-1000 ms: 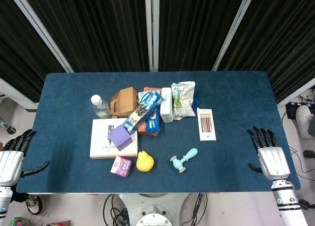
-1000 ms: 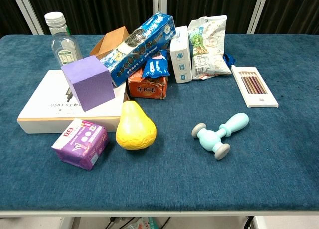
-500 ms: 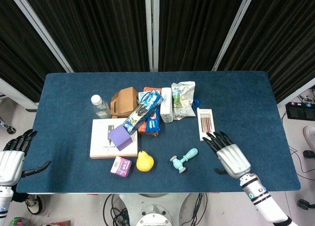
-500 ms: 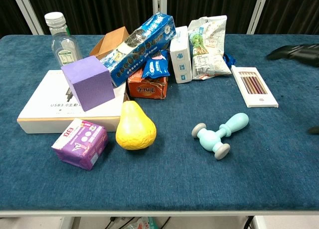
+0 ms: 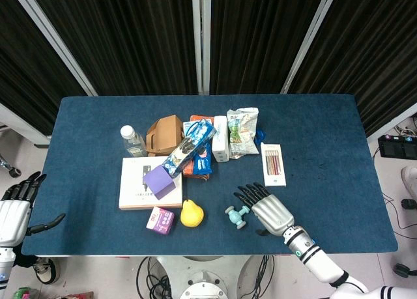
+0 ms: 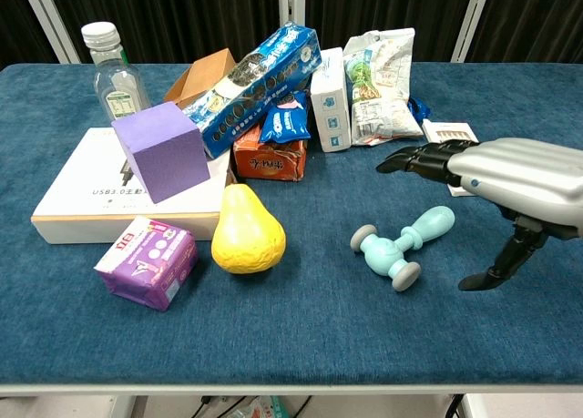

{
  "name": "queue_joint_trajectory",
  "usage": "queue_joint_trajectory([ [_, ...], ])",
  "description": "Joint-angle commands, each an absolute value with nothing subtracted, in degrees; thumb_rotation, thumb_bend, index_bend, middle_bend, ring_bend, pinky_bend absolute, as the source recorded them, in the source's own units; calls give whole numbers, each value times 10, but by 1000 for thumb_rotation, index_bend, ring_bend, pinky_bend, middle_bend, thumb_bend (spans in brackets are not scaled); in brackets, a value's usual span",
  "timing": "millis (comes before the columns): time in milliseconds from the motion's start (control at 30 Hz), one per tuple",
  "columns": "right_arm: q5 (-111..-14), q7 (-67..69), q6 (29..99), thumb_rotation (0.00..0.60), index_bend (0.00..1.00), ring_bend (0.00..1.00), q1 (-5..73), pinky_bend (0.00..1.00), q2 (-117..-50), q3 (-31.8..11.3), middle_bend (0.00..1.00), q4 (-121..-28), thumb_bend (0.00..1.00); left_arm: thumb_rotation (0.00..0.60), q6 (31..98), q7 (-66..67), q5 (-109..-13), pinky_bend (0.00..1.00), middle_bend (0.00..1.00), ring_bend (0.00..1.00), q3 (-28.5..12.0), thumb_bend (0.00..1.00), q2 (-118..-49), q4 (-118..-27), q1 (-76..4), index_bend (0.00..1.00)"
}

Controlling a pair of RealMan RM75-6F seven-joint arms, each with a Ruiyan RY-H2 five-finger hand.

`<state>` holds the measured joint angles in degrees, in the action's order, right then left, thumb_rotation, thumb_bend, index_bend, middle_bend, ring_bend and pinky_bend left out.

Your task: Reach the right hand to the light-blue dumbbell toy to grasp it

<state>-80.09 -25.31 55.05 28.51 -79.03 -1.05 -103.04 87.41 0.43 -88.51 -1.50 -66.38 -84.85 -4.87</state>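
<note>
The light-blue dumbbell toy (image 5: 236, 215) (image 6: 401, 246) lies on the blue table near the front edge, its handle pointing back-right. My right hand (image 5: 266, 209) (image 6: 496, 182) hovers just above and to the right of it, palm down, fingers spread and stretched over the handle end, thumb hanging below. It holds nothing and does not touch the toy. My left hand (image 5: 14, 208) rests open off the table's front-left corner, seen only in the head view.
A yellow pear (image 6: 246, 230) and a purple packet (image 6: 148, 259) sit left of the toy. A coloured-pencil box (image 5: 272, 162) lies behind my right hand. Further back are a white box (image 6: 77, 199) with a purple cube (image 6: 161, 150), a biscuit box (image 6: 259, 83), snack bags and a bottle (image 6: 112, 77).
My right hand has swept left from the table's right edge across the pencil box to just above the dumbbell toy's handle. My left hand stayed put.
</note>
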Motion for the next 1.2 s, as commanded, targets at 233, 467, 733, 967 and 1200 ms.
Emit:
queue_joint_trajectory([
  [233, -782, -262, 534, 600, 0, 0, 308, 0, -829, -19, 11, -1010, 0, 152, 876, -1, -887, 236, 65, 139, -14, 105, -662, -845, -48, 84],
  [467, -771, -271, 530, 600, 0, 0, 320, 0, -849, -20, 56, -996, 0, 157, 881, -9, -889, 236, 65, 139, -14, 105, -663, -837, -46, 84],
  [733, -752, -282, 525, 600, 48, 0, 331, 0, -867, -19, 100, -982, 0, 156, 880, -19, -884, 236, 65, 139, -15, 105, -667, -827, -43, 84],
  [967, -743, -286, 527, 600, 145, 0, 336, 0, -876, -15, 144, -976, 0, 154, 883, -23, -884, 236, 66, 139, -15, 104, -669, -820, -42, 84],
  [1200, -743, -287, 537, 600, 232, 0, 337, 0, -880, -12, 194, -973, 0, 156, 884, -24, -884, 236, 65, 139, -15, 105, -668, -820, -39, 84],
])
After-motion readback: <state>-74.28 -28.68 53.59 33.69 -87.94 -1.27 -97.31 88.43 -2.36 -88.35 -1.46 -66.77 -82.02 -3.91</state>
